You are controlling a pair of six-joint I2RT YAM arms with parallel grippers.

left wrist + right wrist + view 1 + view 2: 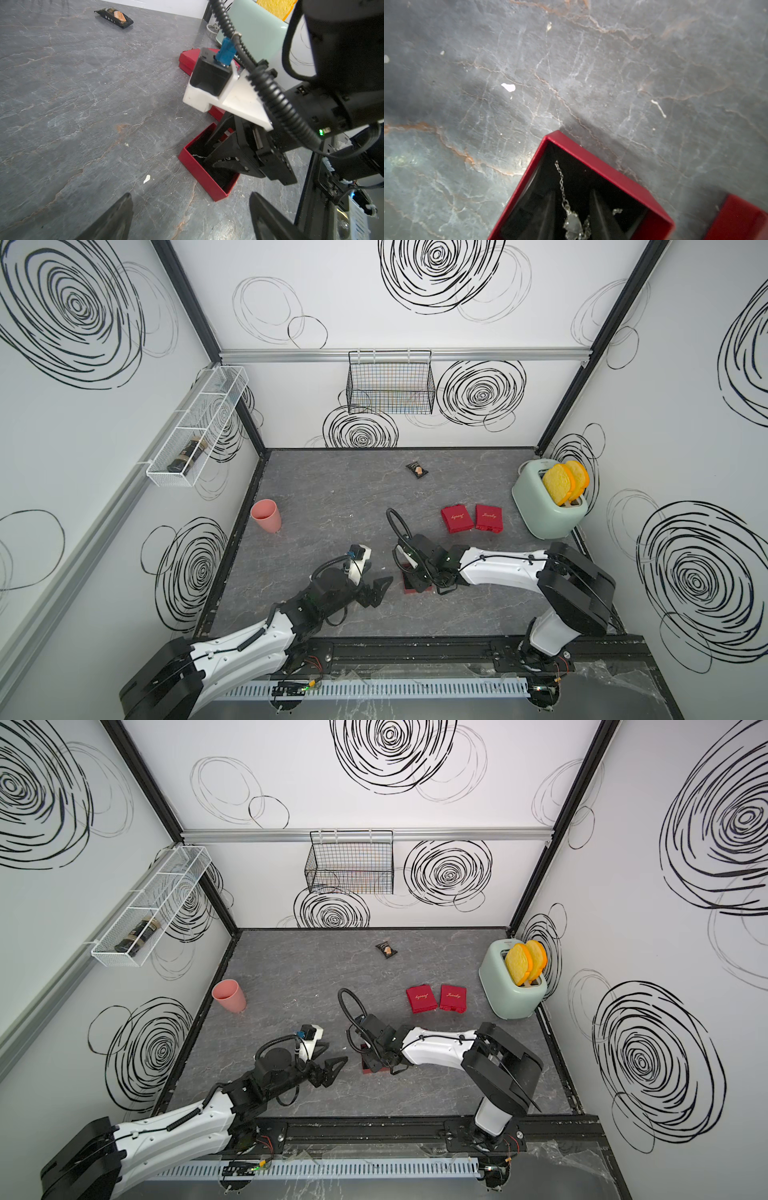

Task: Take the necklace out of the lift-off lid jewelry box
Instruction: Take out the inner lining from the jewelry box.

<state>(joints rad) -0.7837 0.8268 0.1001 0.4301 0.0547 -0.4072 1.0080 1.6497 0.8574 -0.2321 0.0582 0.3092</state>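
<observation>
Fingers of our right gripper are down inside the open red box, standing narrow, one on each side of the necklace. Its pendant sits in the gap between them. Whether they pinch it or only flank it we cannot tell from the right wrist view. The necklace lies on the box's black lining, so it is not out yet.

What the coming move turns on is how the chain lies. From the pendant it runs straight ahead past the fingertips toward a corner of the box, roughly in line with the fingers, so the closing line cuts across it. We judge that good for a pinch at the pendant, with the chain trailing below on the lift. A small bright bit lies outside the gap, beyond one finger. It looks like another part of the necklace, and we judge it could catch on the wall as we rise.

Our right arm is plainly the nearer one. Our left gripper hangs with its jaws spread wide and nothing in them. In both top views it is just beside the box on its left side, facing it but apart from it.
</observation>
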